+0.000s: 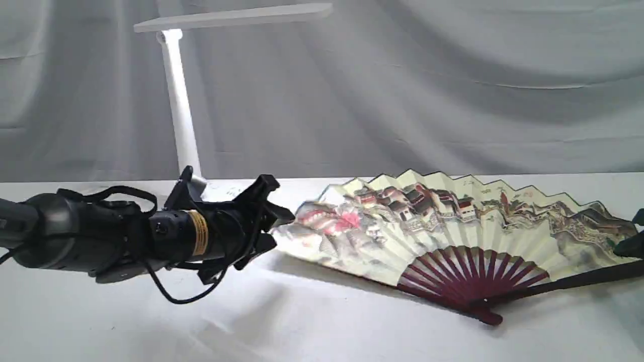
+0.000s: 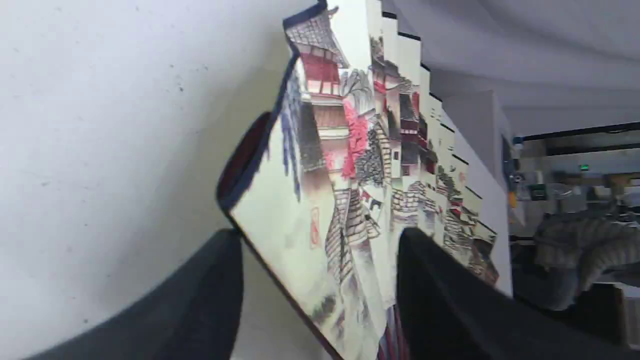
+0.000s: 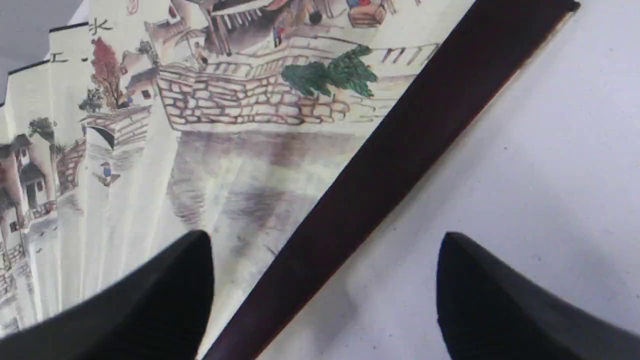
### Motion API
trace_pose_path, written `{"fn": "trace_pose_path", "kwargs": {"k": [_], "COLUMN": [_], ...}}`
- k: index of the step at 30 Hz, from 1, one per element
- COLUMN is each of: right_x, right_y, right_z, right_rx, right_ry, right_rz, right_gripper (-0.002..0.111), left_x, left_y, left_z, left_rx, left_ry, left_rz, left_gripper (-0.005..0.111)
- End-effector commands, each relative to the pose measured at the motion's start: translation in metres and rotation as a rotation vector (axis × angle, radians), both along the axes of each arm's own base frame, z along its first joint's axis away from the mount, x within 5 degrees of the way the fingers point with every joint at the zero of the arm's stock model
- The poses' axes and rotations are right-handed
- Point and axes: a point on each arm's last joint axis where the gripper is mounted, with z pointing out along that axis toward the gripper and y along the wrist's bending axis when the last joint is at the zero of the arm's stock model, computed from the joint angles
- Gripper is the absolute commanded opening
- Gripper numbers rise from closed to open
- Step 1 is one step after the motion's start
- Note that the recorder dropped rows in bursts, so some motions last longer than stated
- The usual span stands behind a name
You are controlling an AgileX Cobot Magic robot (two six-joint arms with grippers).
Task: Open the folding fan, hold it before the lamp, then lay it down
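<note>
Lower left, the left gripper (image 1: 280,229) gapes released around the folding fan's (image 1: 453,226) left edge. At right the right gripper (image 3: 325,240), likewise released, straddles its guard (image 3: 380,165). The fan lies spread on the table (image 1: 302,322), seemingly already laid down, with the lamp (image 1: 181,115) behind at upper left.

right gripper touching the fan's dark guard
Apart. Right wrist view: the guard runs between the open fingers of the right gripper, gap on each side.

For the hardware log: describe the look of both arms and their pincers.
Left arm: glossy black rounded housing, a yellow band round the wrist, black cables looping loose. Left pincer: black, angular. Right pincer: black tapered fingers; its arm is unseen.
</note>
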Motion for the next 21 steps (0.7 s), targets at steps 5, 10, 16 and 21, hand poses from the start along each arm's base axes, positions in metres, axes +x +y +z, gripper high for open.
{"fn": "trace_pose_path", "kwargs": {"k": [5, 10, 16, 21], "right_x": [0.001, 0.003, 0.022, 0.031], "right_y": [0.007, 0.014, 0.055, 0.086], "right_z": [0.006, 0.005, 0.004, 0.018], "right_rx": [0.017, 0.006, -0.044, -0.155], "right_ry": [-0.022, -0.008, 0.011, 0.008], "right_rz": [0.081, 0.130, 0.250, 0.360], "right_gripper": [0.063, 0.063, 0.057, 0.055], "left_x": [-0.001, -0.002, -0.004, -0.006], "left_y": [0.010, 0.014, 0.021, 0.026], "left_z": [0.018, 0.023, 0.042, 0.070], "left_rx": [0.159, 0.246, 0.377, 0.452], "left_ry": [-0.025, -0.052, -0.118, -0.204], "left_rz": [0.016, -0.005, -0.032, -0.034], "left_gripper": [0.048, 0.048, 0.048, 0.047]}}
